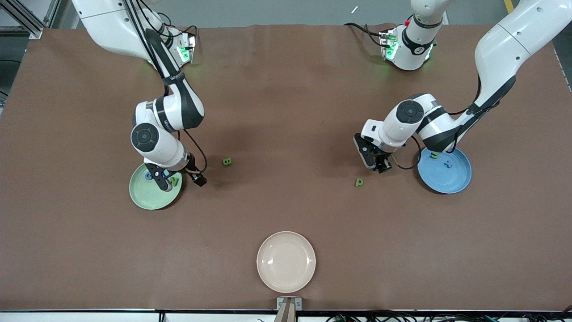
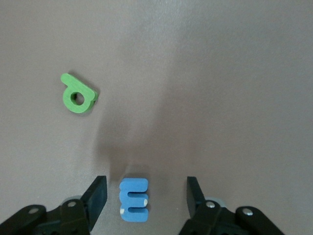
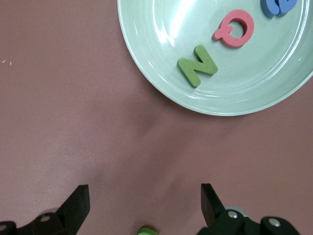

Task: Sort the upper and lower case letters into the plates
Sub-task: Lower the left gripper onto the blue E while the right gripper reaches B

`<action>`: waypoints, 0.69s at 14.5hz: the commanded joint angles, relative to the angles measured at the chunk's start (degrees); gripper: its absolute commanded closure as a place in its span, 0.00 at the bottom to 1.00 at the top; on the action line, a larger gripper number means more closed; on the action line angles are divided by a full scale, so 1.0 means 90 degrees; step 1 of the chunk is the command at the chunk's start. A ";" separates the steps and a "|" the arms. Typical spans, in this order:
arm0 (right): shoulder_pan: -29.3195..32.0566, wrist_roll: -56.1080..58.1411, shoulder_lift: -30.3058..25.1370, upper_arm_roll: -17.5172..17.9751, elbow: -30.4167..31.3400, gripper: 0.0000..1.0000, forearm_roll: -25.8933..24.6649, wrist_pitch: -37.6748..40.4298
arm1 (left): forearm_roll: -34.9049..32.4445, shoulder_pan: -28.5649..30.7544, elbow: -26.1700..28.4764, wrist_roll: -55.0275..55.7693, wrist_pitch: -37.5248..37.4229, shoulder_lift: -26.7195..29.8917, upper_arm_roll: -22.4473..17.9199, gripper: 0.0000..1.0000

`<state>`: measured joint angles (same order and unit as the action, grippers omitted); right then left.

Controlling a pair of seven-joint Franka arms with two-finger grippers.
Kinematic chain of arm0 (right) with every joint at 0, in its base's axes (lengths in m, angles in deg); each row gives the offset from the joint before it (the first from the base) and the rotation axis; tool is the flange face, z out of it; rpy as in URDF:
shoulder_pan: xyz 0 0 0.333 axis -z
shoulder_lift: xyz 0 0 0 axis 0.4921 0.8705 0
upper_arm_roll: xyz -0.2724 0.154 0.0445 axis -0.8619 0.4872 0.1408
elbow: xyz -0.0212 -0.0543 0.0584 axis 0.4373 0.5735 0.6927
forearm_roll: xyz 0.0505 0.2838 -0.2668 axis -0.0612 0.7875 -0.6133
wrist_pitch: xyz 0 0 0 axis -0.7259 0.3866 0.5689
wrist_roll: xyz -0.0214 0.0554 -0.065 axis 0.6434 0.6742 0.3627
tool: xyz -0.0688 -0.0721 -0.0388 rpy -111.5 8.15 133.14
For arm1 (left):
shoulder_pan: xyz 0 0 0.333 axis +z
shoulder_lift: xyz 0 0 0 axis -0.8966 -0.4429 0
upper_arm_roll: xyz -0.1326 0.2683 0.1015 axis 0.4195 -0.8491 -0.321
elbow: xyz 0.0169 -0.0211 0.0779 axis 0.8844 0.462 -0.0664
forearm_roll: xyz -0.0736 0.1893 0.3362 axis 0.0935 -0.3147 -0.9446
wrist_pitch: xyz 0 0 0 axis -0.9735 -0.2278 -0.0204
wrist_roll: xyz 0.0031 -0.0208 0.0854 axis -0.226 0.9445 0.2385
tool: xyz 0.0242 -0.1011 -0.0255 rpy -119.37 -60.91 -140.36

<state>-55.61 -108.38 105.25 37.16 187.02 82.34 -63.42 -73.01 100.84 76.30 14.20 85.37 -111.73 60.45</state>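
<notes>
The left wrist view shows what the front view hides: a blue m (image 2: 133, 199) lying on the brown surface (image 1: 286, 112) between the left gripper's (image 2: 146, 193) partly open jaws, untouched, with a green p (image 2: 77, 94) near it. The right gripper (image 3: 144, 198), jaws also spread and empty, hangs at the edge of the pale green plate (image 3: 161, 73), which holds a green N (image 3: 197, 65), a red Q (image 3: 235, 28) and a blue letter (image 3: 276, 6). A green B (image 1: 227, 161) lies nearby. The blue plate (image 1: 460, 183) holds two letters.
</notes>
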 commanded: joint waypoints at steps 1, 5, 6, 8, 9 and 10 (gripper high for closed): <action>-0.0036 -0.0061 -0.0016 0.0003 0.0039 0.00 0.0045 -0.0098 | -0.0280 0.0006 -0.0065 -0.0068 0.0111 -0.0055 -0.0068 0.26; -0.0211 -0.0362 0.0023 0.0003 0.0029 0.00 0.0055 -0.0380 | -0.0290 0.0016 -0.0065 -0.0068 0.0121 -0.0055 -0.0107 0.29; -0.0289 -0.0431 0.0072 0.0003 0.0019 0.00 0.0055 -0.0429 | -0.0290 0.0006 -0.0056 -0.0077 0.0179 -0.0055 -0.0136 0.31; -0.0436 -0.0519 0.0179 0.0013 0.0049 0.00 0.0074 -0.0576 | -0.0299 -0.0004 -0.0036 -0.0077 0.0325 -0.0055 -0.0263 0.33; -0.0533 -0.0665 0.0247 0.0013 0.0058 0.00 0.0113 -0.0634 | -0.0300 -0.0004 -0.0026 -0.0068 0.0364 -0.0055 -0.0283 0.33; -0.0573 -0.0734 0.0267 0.0013 0.0155 0.00 0.0201 -0.0828 | -0.0300 0.0006 -0.0016 -0.0068 0.0394 -0.0055 -0.0293 0.34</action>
<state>-59.45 -112.98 106.85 37.46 187.19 82.80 -68.05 -74.48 100.86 76.14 14.19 87.39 -111.78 58.37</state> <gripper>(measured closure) 0.000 0.330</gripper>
